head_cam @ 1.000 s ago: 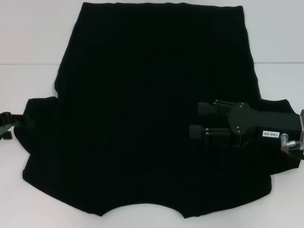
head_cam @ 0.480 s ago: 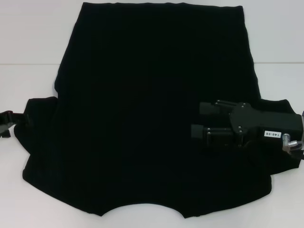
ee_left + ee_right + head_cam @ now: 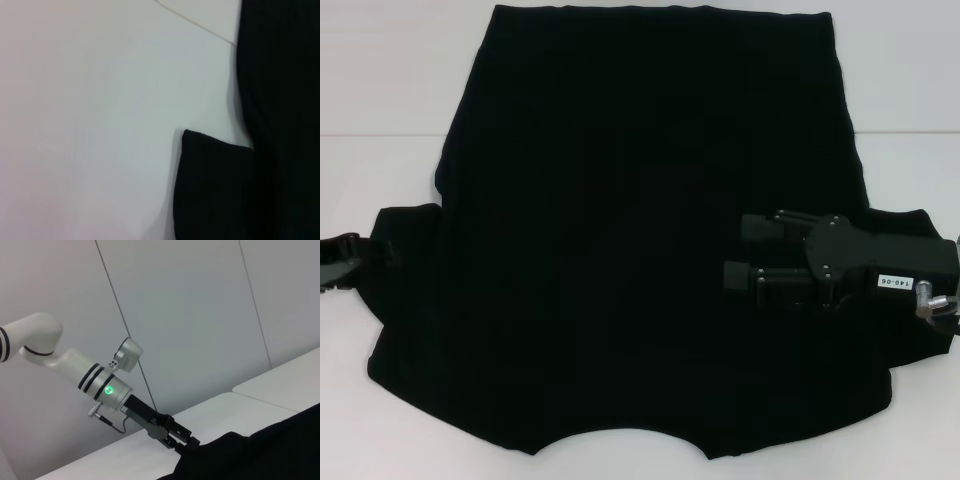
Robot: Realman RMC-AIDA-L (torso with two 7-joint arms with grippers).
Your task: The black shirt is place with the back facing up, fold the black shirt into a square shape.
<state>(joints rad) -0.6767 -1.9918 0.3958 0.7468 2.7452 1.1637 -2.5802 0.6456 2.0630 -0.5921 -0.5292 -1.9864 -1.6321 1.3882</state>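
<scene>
Black shirt point(image 3: 640, 230) lies flat on the white desk point(image 3: 380, 90), neckline edge nearest you, hem far.

Right end effector point(image 3: 732, 252) sits over the shirt's right side, fingers pointing toward the shirt's middle. Head view gives you two dark fingers point(image 3: 760, 228) stacked one above the other w/ a gap between, nothing caught in it: reads as released. Cloth spreads out on every side of it.

Left end effector point(image 3: 342, 262) is at the left sleeve point(image 3: 400, 235), right at the sleeve's outer edge. Head view shows only a sliver of it at frame edge. Right wrist view shows what head view can't: the left arm point(image 3: 100, 385) from across the desk, w/ green light on, and the left end effector point(image 3: 186, 442) tip meeting the cloth edge point(image 3: 235, 445). It's released, not clenched.

Left wrist view: no fingers shown, only the sleeve corner point(image 3: 215, 185) on bare desk point(image 3: 90, 125), shirt body point(image 3: 280, 100) beside it.
</scene>
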